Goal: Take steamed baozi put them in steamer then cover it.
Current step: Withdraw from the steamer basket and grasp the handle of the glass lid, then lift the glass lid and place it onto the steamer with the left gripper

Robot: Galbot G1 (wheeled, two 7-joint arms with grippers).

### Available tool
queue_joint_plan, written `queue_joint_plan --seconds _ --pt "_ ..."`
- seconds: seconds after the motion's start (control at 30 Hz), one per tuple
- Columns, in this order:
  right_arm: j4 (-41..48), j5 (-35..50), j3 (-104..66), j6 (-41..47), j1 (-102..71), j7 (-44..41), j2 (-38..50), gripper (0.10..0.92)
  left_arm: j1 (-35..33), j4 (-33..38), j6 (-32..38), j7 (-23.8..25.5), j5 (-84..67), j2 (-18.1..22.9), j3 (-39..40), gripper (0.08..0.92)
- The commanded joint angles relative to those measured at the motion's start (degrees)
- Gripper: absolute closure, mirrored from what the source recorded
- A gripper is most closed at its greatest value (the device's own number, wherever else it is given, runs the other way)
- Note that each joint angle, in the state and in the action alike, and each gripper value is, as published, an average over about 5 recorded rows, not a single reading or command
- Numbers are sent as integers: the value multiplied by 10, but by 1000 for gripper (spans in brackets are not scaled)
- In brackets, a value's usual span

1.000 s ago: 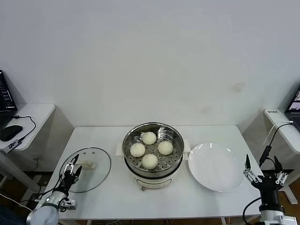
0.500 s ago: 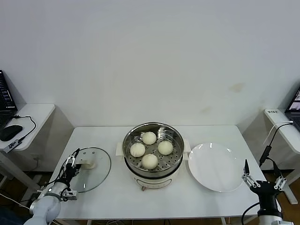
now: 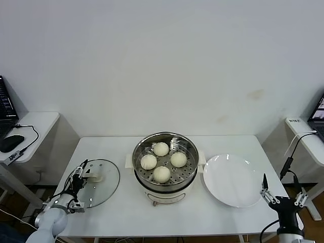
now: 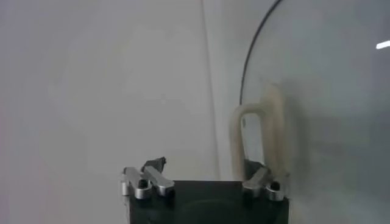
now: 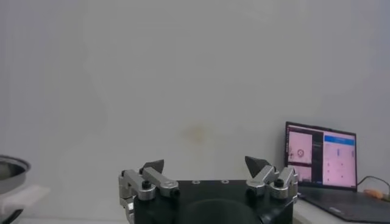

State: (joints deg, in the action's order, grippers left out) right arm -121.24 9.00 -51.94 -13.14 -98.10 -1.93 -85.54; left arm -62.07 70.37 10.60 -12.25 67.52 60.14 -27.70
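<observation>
Several cream-white baozi lie on the perforated tray inside the shiny steamer at the table's middle. The clear glass cover lies flat on the table to its left, with its cream handle upward. My left gripper is at that handle, open. In the left wrist view the handle stands over the cover's glass by one finger of the left gripper, not clamped. My right gripper hangs open off the table's front right corner, and nothing lies between its fingers.
A white plate with nothing on it lies right of the steamer. A side table with a mouse stands at far left. Another side table carries a laptop at far right. The steamer's rim shows at the right wrist view's edge.
My left gripper has moved forward over the cover's edge up to its handle. My right gripper has sunk a little lower. The baozi and the cover have not moved.
</observation>
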Motion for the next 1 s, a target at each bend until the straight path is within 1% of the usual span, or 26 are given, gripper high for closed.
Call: queue_joint_plan --seconds 0.03,0.2,0.33,0.43,0.53,0.63,0.8,0.9,1.0 --pt "1 -1 5 -1 0 0 0 203 -2 2 4 1 -27 -4 2 411" --pt "2 -1 17 1 7 1 3 203 -24 33 11 -13 -57 -7 0 550" --pt "0 -5 24 5 8 1 6 203 -46 75 9 -29 -60 -7 -15 671" --pt "-1 -13 27 3 8 -1 9 203 -72 124 -15 -28 -60 -8 -32 757" --pt "1 -22 28 3 11 -3 13 203 -108 188 -60 -10 -66 -12 -55 824" --pt "1 -24 30 5 15 -4 18 203 -150 262 -100 17 -76 -17 -82 844" --pt "1 -25 34 9 19 -8 27 203 -216 377 -148 71 -78 -30 -130 844" --pt "4 -28 34 10 22 -10 30 203 -242 428 -172 112 -87 -43 -160 844" --pt "10 -34 33 10 25 -11 31 203 -253 472 -197 153 -116 -60 -183 844"
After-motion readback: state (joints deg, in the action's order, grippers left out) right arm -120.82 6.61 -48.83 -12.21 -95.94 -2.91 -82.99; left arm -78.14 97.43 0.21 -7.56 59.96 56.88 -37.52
